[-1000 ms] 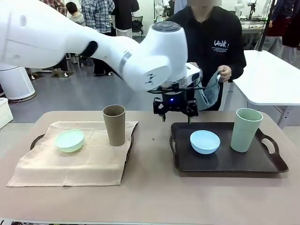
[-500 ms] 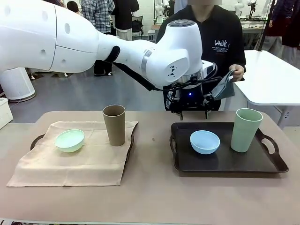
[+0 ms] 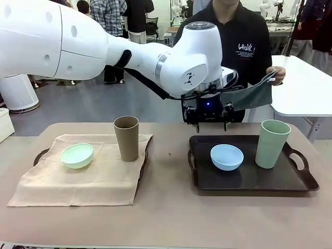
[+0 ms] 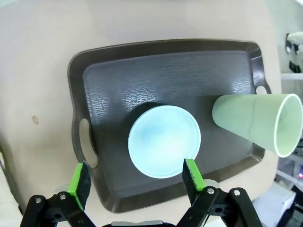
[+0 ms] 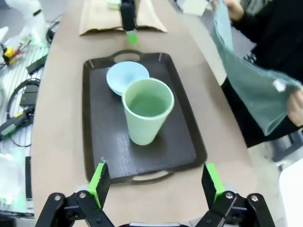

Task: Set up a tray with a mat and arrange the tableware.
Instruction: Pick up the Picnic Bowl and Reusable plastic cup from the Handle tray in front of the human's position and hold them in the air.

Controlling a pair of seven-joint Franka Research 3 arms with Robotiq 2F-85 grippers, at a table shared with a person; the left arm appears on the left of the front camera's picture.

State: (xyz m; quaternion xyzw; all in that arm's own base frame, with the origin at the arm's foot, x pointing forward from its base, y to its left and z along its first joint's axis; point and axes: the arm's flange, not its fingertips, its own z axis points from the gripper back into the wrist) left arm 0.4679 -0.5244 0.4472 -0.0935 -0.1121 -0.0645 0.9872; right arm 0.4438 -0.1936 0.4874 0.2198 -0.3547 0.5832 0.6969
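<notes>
My left gripper (image 3: 211,125) hangs open over the far edge of the dark right tray (image 3: 249,179). In the left wrist view ahead of its fingertips, toward the right one, is the light blue bowl (image 4: 164,141), which sits on the tray (image 4: 118,85) beside the pale green cup (image 4: 255,124). My right gripper (image 5: 155,183) is open and empty, hovering beyond the tray's end (image 5: 109,142), with the cup (image 5: 147,109) and bowl (image 5: 127,77) ahead. The left tray carries a beige mat (image 3: 83,179), a mint bowl (image 3: 77,155) and a tan cup (image 3: 126,138). A person holds a grey-green mat (image 3: 249,96) spread between both hands.
The light blue bowl (image 3: 226,156) and pale green cup (image 3: 272,143) take up the middle and right of the dark tray. A white side table (image 3: 306,88) stands at the far right. Bare tabletop (image 3: 166,218) runs along the near edge. Cables lie beside the table (image 5: 23,94).
My left arm has swung right and slightly away, from the tray's far left corner to over its far edge. The person has opened the bunched cloth out between both hands.
</notes>
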